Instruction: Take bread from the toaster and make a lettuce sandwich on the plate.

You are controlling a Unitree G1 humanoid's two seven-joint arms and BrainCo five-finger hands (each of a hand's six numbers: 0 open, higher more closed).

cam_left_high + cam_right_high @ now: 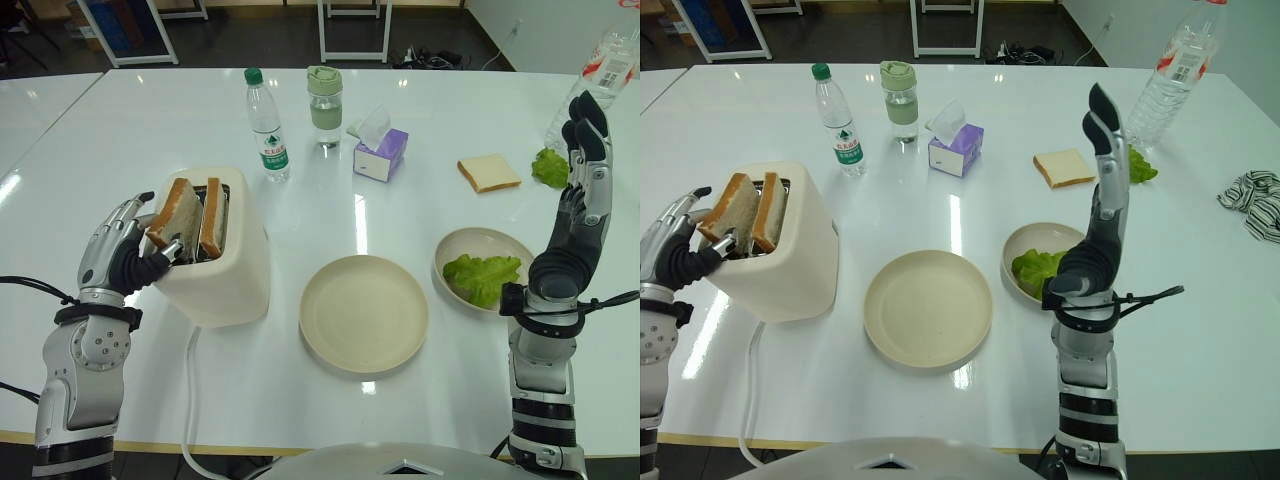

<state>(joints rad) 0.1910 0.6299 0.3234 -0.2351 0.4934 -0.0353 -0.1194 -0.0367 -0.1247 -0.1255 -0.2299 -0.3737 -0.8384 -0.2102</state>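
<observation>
A cream toaster (222, 270) stands at the left with two bread slices in its slots. My left hand (122, 252) is at its left side, fingers curled on the left slice (168, 214), which leans outward. The second slice (211, 217) stands upright beside it. An empty cream plate (364, 312) lies in the middle of the table. To its right a small bowl (490, 245) holds a lettuce leaf (481, 276). My right hand (582, 170) is raised upright beside the bowl, fingers straight, holding nothing.
A loose bread slice (489, 172) and another lettuce piece (550, 167) lie at the back right. A water bottle (266, 126), a green tumbler (324, 105) and a purple tissue box (381, 153) stand at the back. A large bottle (1168, 78) and striped cloth (1253, 201) are far right.
</observation>
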